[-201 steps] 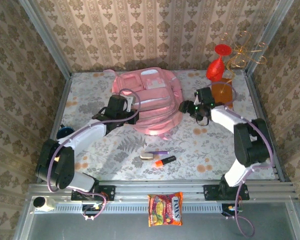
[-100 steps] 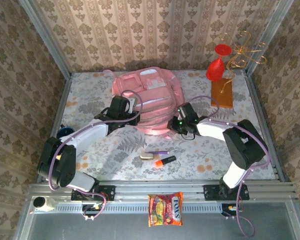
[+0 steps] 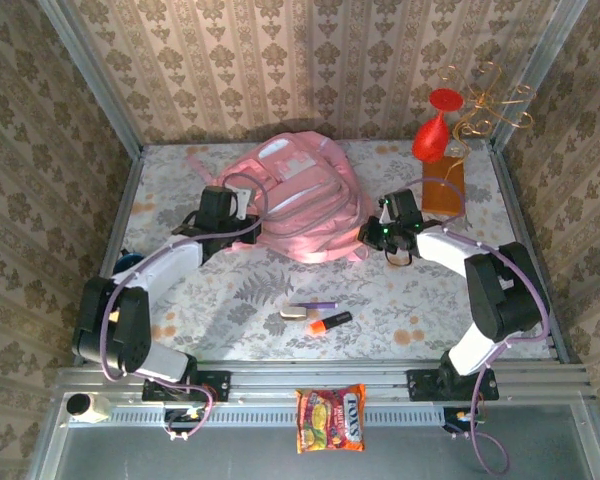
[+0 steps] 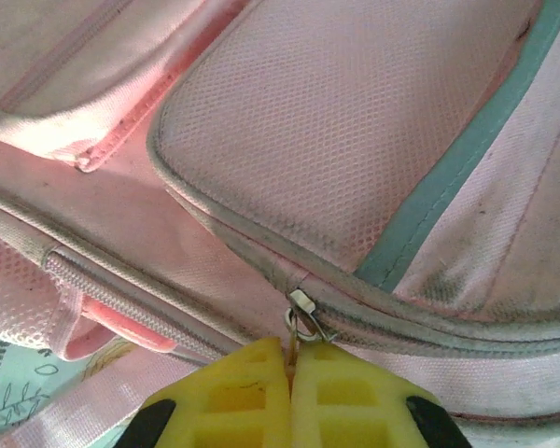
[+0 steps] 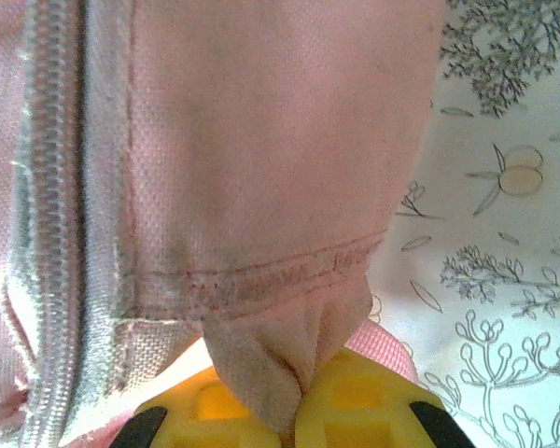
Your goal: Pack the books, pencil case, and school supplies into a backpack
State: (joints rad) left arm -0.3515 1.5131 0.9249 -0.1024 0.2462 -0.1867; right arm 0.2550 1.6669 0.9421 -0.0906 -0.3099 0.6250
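Note:
The pink backpack [image 3: 298, 198] lies at the back middle of the table. My left gripper [image 3: 244, 222] is at its left side, shut on a metal zip pull [image 4: 304, 326] of a grey zip. My right gripper [image 3: 368, 236] is at its right lower corner, shut on a fold of pink fabric [image 5: 289, 359] beside a zip [image 5: 51, 187]. On the near table lie a purple pen [image 3: 314, 305], a beige oblong piece [image 3: 293, 314] and an orange-and-black marker [image 3: 328, 322]. The books and the pencil case are out of view.
An orange-brown slab [image 3: 443, 186], a red vase [image 3: 432, 128] and a gold wire ornament [image 3: 492, 104] stand at the back right. A snack packet [image 3: 330, 418] lies on the front rail. A dark round object [image 3: 130, 264] sits at the left edge.
My right gripper swung in to the backpack, shut on its corner fabric and drew it rightward. The left gripper moved left and back with the zip pull. The backpack shifted and spread.

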